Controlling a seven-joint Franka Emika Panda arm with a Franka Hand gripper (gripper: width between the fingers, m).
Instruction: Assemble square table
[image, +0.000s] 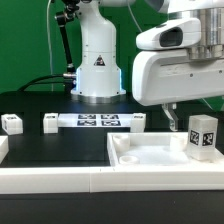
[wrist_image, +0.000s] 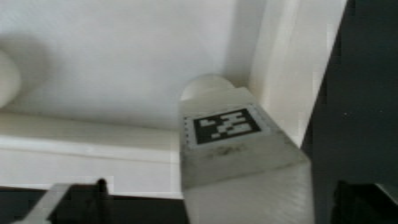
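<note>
The white square tabletop (image: 122, 152) lies tray-side up at the front of the black table. One white leg (image: 203, 135) with a black-and-white tag stands upright near its corner at the exterior view's right. My gripper (image: 196, 116) hangs right over that leg, open. In the wrist view the leg (wrist_image: 231, 150) rises between my two dark fingers (wrist_image: 89, 202), with a gap on each side, and the tabletop (wrist_image: 125, 70) rim corner shows behind it. Three more legs (image: 12, 123) (image: 50, 122) (image: 140, 122) lie in a row behind the top.
The marker board (image: 95, 121) lies flat between two of the loose legs. My arm's white base (image: 98, 65) stands at the back centre with black cables to its left. A long white border rail (image: 90, 185) runs along the front edge.
</note>
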